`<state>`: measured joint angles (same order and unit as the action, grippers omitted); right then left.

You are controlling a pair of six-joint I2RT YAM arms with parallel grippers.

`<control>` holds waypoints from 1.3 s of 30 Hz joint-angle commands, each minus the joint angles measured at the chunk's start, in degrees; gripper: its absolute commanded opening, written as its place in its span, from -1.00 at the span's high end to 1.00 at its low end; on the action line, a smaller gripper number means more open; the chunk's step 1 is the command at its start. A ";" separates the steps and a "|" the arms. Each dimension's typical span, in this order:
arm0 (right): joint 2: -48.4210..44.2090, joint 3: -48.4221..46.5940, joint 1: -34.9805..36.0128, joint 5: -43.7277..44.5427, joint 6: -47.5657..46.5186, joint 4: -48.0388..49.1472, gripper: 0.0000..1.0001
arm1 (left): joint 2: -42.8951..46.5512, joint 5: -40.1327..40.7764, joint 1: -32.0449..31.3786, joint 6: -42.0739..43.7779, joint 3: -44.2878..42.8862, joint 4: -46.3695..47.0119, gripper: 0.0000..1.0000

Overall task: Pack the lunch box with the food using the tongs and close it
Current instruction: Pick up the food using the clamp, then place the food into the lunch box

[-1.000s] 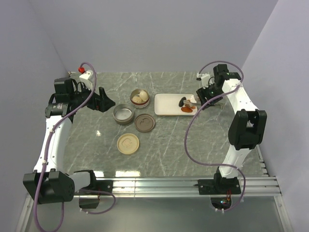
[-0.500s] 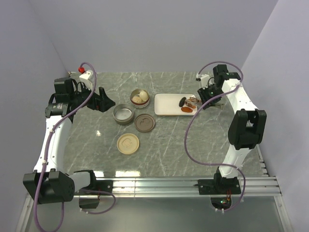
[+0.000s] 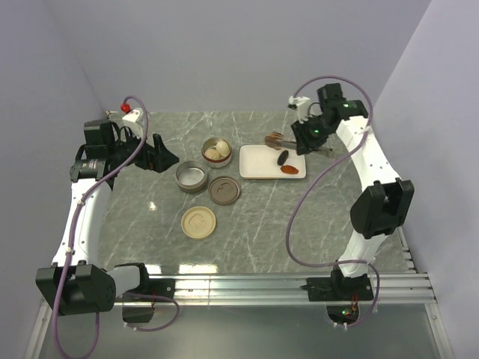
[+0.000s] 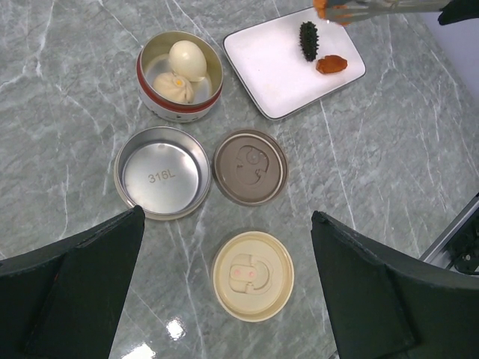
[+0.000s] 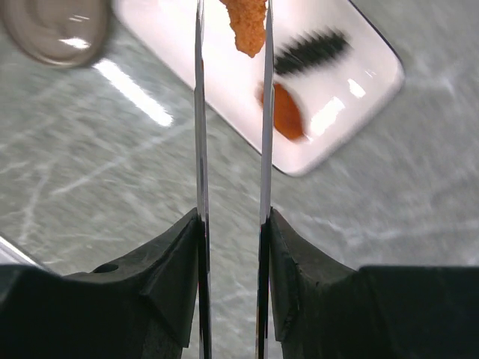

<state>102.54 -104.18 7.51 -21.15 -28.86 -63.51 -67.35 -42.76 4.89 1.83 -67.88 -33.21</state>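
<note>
Shifted over the last second: right gripper, up off the white plate and over toward its far edge, tongs carried along. Unmoved on the plate: black lump and one orange-red chunk.

Nearest: cream lid, flat on the marble table.
Next: brown lid, just beside the empty steel tin.
Beyond: red-banded tin, holding two pale balls.
Farther: plate with the two pieces left on it.
Farthest: tongs, tips pinched together on an orange chunk, hanging above the plate's far edge.

Step in hand, as judged: carry to a tin.
- Keep the squeeze on both tong arms even.
- Travel level and without jerks, given the slight-looking hold on the chunk.
- Clear the tin rim on approach.
- Slacken only with the tips low inside.

Pose: right arm stretched far and high, fingers clamped on the tong arms, tips pointing left. Left gripper spread wide, parked left of the tins, holding nothing.
</note>
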 commanded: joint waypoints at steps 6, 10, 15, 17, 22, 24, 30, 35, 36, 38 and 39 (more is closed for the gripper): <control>-0.95 -8.75 17.09 -2.14 7.58 4.97 0.28 | 0.64 1.10 0.48 -1.47 -0.68 3.33 -0.99; 1.95 -10.69 23.07 -1.10 8.74 6.90 0.29 | 0.99 1.19 1.87 -4.37 -0.59 3.68 -0.99; 5.38 -11.13 29.57 1.19 8.91 10.07 0.29 | -0.14 -5.30 7.41 -9.81 0.11 6.05 -0.99; 7.31 -12.53 30.89 2.77 8.91 10.42 0.30 | -0.67 -6.98 8.82 -10.52 0.29 6.58 -0.99; 11.09 -14.38 35.11 5.32 8.56 11.47 0.30 | -0.94 -6.98 9.44 -11.41 1.08 7.72 -0.99; 12.15 -14.47 36.34 6.29 8.30 11.91 0.30 | -1.11 -6.98 9.53 -11.67 1.43 7.99 -0.99; 15.76 -14.73 37.93 10.24 9.00 14.37 0.30 | -1.20 -7.42 9.79 -11.41 1.96 8.07 -0.99; 17.60 -14.47 38.98 14.36 9.61 17.18 0.30 | -1.20 -7.42 9.97 -10.70 2.13 7.64 -0.99; 17.95 -14.56 38.99 14.81 9.79 17.36 0.29 | -1.20 -7.42 10.14 -10.70 2.13 7.55 -0.99; 18.74 -14.65 39.07 15.69 9.96 17.80 0.29 | -1.38 -7.42 10.14 -10.44 2.22 7.46 -0.99; 19.18 -14.56 39.07 16.39 10.05 17.98 0.28 | -1.38 -7.51 10.32 -10.44 2.31 7.37 -0.99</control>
<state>121.14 -116.01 46.15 -8.03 -19.84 -49.54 -68.53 -48.64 14.72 -8.73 -65.82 -27.22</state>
